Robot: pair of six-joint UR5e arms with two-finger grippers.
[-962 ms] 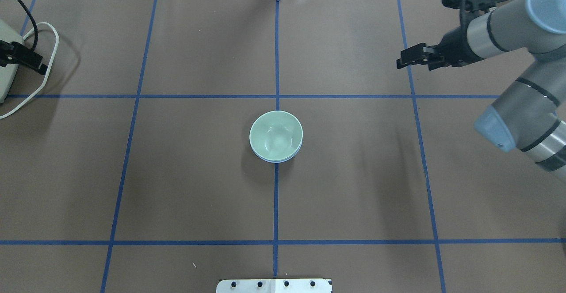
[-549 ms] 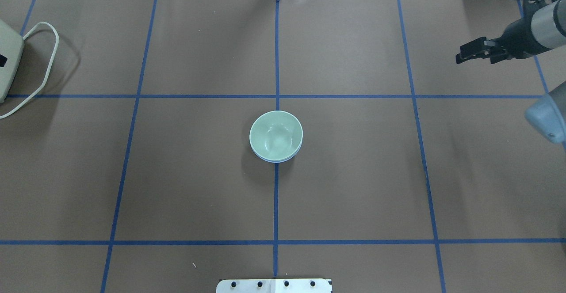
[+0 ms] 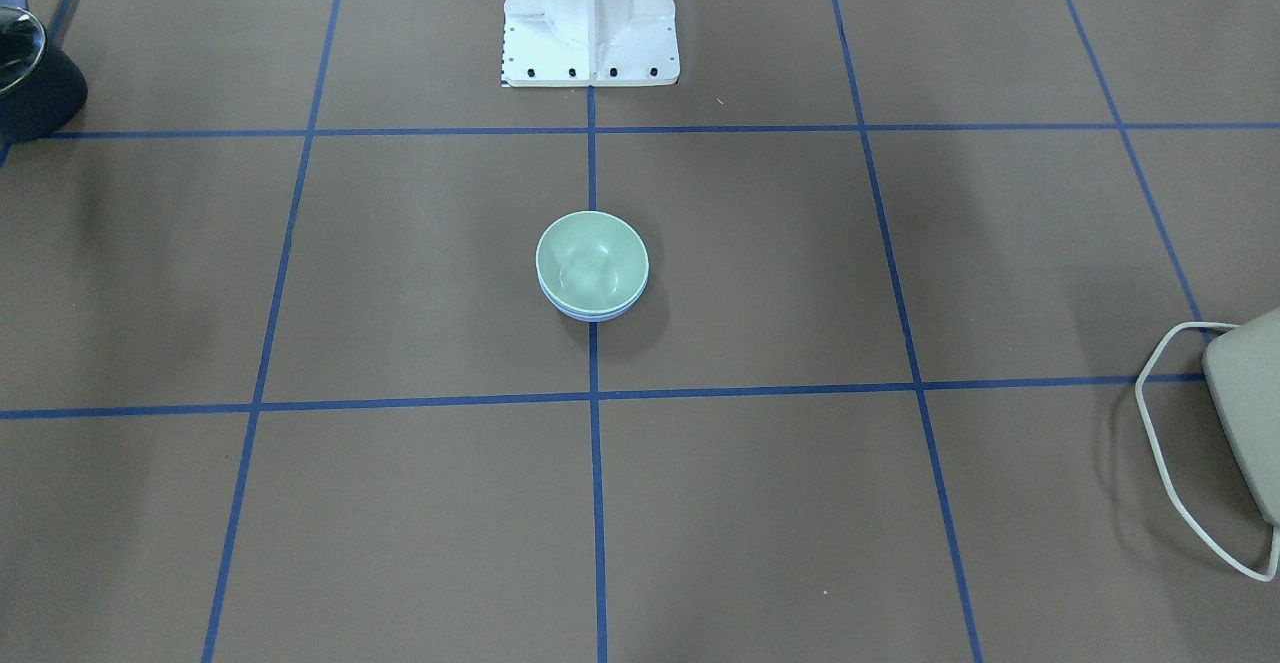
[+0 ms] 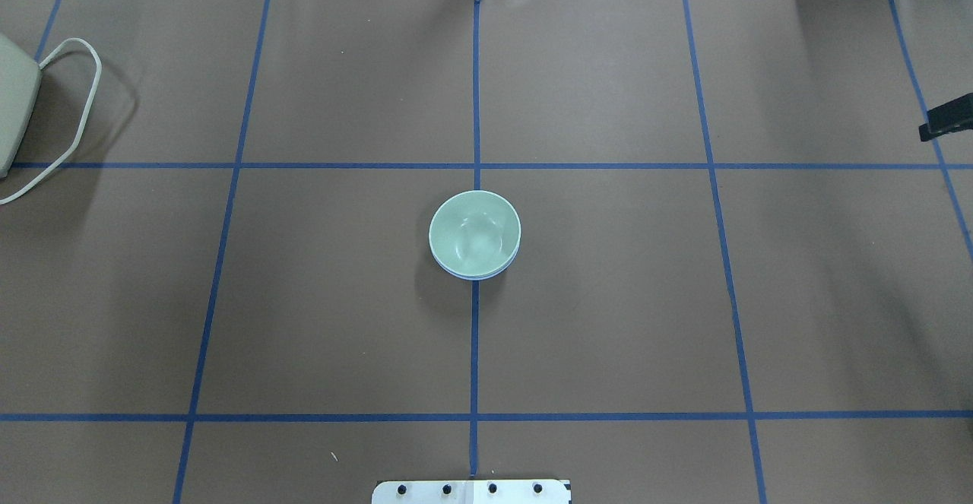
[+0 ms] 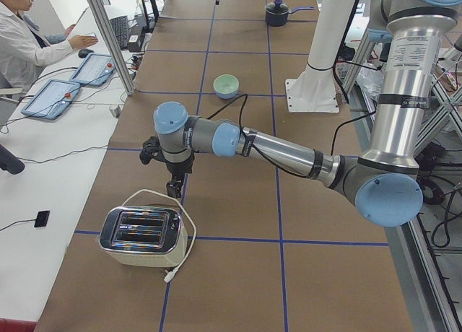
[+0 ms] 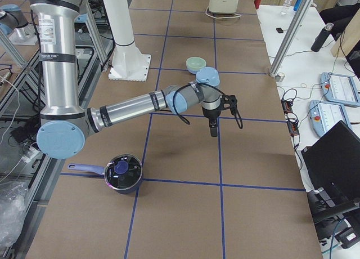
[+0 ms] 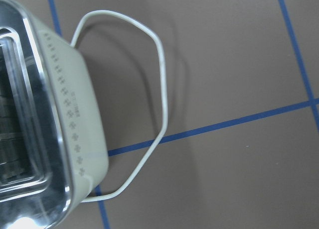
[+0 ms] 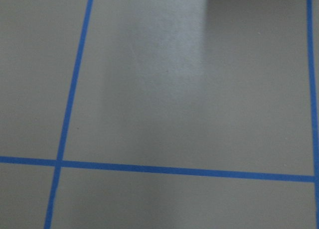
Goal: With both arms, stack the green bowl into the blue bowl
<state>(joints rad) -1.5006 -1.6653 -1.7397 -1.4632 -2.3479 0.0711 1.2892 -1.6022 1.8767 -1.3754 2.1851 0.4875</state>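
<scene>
The green bowl [image 4: 474,232] sits nested inside the blue bowl [image 4: 477,276] at the table's centre; only a thin blue rim shows under it. The stack also shows in the front view, green bowl [image 3: 590,258] in blue bowl [image 3: 592,315]. My right gripper [image 4: 946,120] shows only as a black tip at the overhead view's right edge, far from the bowls; it hangs over bare table in the right side view [image 6: 214,129]. My left gripper [image 5: 173,189] hangs over the toaster, far from the bowls. I cannot tell whether either is open or shut. Neither holds anything.
A cream toaster [image 4: 11,101] with a white cord stands at the table's left end, filling the left part of the left wrist view [image 7: 40,129]. A dark pot [image 6: 122,174] stands at the right end. The white pedestal base [image 3: 590,13] is at the robot's edge.
My right gripper has drawn away to the right, almost out of the overhead view. My left gripper has left that view on the left. The stacked bowls have not moved.
</scene>
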